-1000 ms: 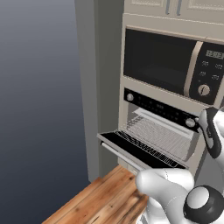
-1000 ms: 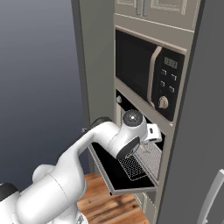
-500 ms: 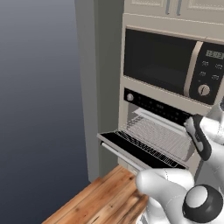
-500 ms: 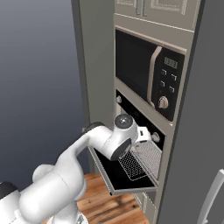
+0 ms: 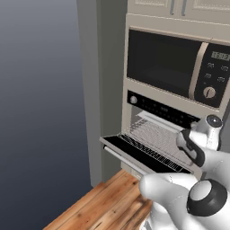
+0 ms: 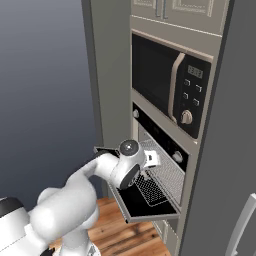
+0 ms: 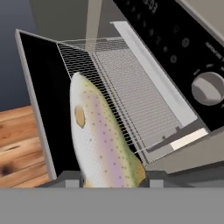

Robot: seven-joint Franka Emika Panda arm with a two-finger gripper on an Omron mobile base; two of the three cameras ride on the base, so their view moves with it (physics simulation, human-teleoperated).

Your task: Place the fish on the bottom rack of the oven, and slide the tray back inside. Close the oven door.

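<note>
- Lowering since the earlier pictures, the gripper [image 7: 111, 186] is bringing its wrist down in front of the oven [image 5: 152, 112], toward the opening.
- It is clamping the fish [image 7: 103, 140], which is hanging above the oven door [image 7: 41, 92].
- That door is lying open and flat.
- The bottom rack [image 7: 127, 94] is sticking out over the door's inner edge.
</note>
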